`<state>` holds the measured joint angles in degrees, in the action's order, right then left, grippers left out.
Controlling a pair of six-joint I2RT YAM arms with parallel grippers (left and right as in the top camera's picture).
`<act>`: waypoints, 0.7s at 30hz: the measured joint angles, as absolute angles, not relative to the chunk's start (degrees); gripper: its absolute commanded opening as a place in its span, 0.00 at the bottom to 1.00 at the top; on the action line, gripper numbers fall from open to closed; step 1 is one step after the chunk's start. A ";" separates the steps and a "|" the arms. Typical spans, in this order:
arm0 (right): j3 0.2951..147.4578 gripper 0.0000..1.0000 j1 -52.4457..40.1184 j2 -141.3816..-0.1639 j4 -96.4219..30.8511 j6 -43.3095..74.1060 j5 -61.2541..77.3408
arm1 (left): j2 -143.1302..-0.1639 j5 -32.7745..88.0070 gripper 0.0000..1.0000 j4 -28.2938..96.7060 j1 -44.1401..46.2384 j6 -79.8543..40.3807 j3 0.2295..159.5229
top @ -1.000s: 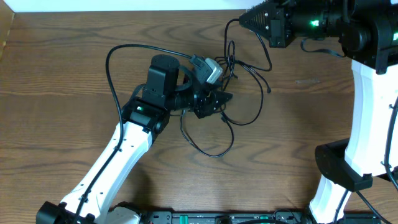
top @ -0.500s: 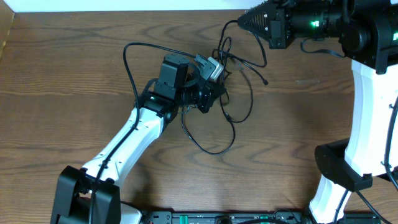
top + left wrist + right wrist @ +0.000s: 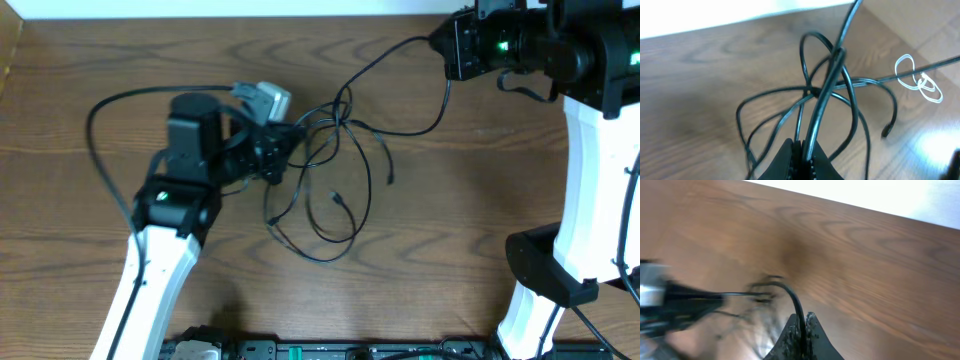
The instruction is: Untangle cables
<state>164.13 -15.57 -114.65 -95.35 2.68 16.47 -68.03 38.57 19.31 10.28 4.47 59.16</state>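
The black cables (image 3: 335, 150) form a loose tangle of loops in the air above the wooden table, stretched between my two grippers. My left gripper (image 3: 282, 152) is shut on a cable at the tangle's left side; the left wrist view shows the cable (image 3: 822, 95) pinched between the jaws (image 3: 801, 150), with loops spreading beyond. My right gripper (image 3: 440, 45) at the top right is shut on a cable partway along, held between the jaws (image 3: 802, 325). A small white cable coil (image 3: 920, 82) lies far off in the left wrist view.
The wooden table (image 3: 100, 60) has a white wall edge along the top. The right arm's white column and black base (image 3: 560, 260) stand at the right. A thick black arm cable (image 3: 110, 105) arcs to the left of the left arm.
My left gripper has pulled leftward with its cable. The right gripper moved slightly right. The tangle has stretched out and opened into wider loops between them.
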 measured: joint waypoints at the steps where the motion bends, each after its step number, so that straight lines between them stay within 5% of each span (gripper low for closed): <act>1: 164.13 0.01 -15.64 -114.65 -95.77 3.05 13.61 | -66.35 38.63 0.07 20.08 9.19 4.47 59.16; 11: 155.00 0.01 -6.74 -114.65 -95.66 8.86 -3.14 | -56.97 38.48 0.08 25.98 -1.17 4.49 59.16; 21: 141.16 0.01 0.19 -114.74 -93.60 8.78 -2.79 | -55.96 39.75 0.08 27.05 -8.62 3.40 59.16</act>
<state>141.16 0.19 -114.74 -93.60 8.78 -2.79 -55.96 39.75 27.05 -8.62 3.40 59.16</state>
